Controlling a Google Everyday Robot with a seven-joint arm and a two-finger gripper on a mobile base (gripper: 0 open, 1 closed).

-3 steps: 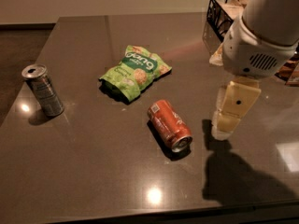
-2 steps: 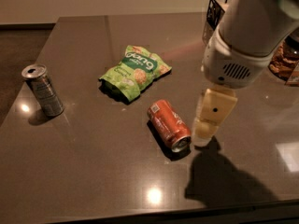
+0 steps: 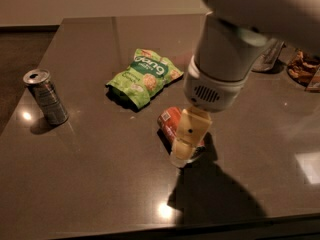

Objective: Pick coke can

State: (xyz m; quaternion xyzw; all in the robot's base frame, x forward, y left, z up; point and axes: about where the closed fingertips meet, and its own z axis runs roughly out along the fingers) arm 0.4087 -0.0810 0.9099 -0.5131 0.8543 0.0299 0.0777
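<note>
Hanging low with the claw (image 3: 183,154), tip close to the table (image 3: 100,184); not showing wide or narrow, so cannot tell. Overlapping the coke can (image 3: 170,119): lying on its side directly behind and under the claw, poking out up-left of it, along an up-left to down-right line. Showing red-orange skin and a small white patch, with the near end hidden. Probably needing a grip across that line. Passing outward to a green bag (image 3: 145,76) farther up-left, then a silver can (image 3: 46,96) standing far left.
</note>
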